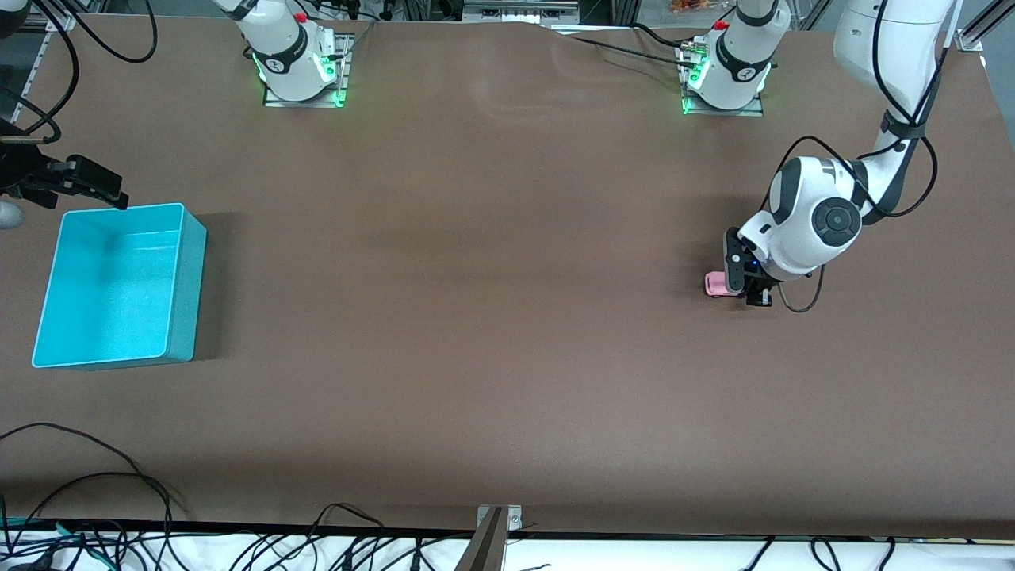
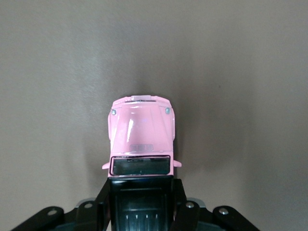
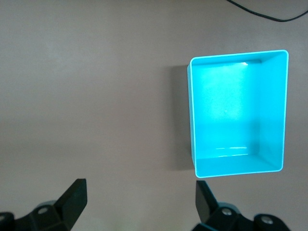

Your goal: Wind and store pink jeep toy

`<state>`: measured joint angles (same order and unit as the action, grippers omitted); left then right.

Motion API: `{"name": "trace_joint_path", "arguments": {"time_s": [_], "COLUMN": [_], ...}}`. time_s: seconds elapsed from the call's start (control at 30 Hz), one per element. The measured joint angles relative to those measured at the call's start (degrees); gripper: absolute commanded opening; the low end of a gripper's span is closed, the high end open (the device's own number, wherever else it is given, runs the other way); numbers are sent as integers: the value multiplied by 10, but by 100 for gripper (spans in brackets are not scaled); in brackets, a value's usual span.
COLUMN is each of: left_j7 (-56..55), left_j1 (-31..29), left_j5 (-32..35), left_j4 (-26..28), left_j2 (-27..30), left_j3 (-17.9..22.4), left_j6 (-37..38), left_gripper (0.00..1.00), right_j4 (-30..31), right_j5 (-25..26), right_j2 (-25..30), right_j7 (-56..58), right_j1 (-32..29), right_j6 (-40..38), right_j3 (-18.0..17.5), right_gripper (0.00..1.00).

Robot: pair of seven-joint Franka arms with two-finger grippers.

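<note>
The pink jeep toy (image 1: 716,284) stands on the brown table toward the left arm's end. In the left wrist view its pink hood (image 2: 142,130) points away from the camera. Its black roof lies between the fingers (image 2: 179,202). My left gripper (image 1: 748,287) is down at the table and shut on the jeep's rear part. My right gripper (image 1: 111,195) is open and empty, with its fingers (image 3: 73,196) wide apart. It hangs over the table beside a corner of the turquoise bin (image 1: 187,293).
The turquoise bin (image 3: 190,110) stands empty toward the right arm's end of the table. Loose cables (image 1: 119,492) lie along the table edge nearest the front camera. The arm bases (image 1: 297,67) stand along the edge farthest from the front camera.
</note>
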<state>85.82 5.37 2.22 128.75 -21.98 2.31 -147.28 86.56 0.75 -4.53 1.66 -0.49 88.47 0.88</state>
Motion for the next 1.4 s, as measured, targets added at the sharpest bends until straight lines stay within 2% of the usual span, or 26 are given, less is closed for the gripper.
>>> {"name": "trace_joint_path", "arguments": {"time_s": [0.37,0.87,1.4], "left_j7": [0,5,85], "left_j1": [-1,-8,-37], "left_j5": [-1,-1,-1], "left_j4": [1,1,1], "left_j2": [-1,-2,-7], "left_j3": [5,41,82], "left_j6": [-1,-1,-16], "left_gripper": [0,0,0], "right_j4": [0,0,0], "right_j5": [0,0,0], "right_j2": [0,0,-1], "right_j7": [0,0,0], "right_j1": [0,0,0], "right_j6": [0,0,0], "right_j3": [0,0,1], "right_gripper": [100,100,100]}}
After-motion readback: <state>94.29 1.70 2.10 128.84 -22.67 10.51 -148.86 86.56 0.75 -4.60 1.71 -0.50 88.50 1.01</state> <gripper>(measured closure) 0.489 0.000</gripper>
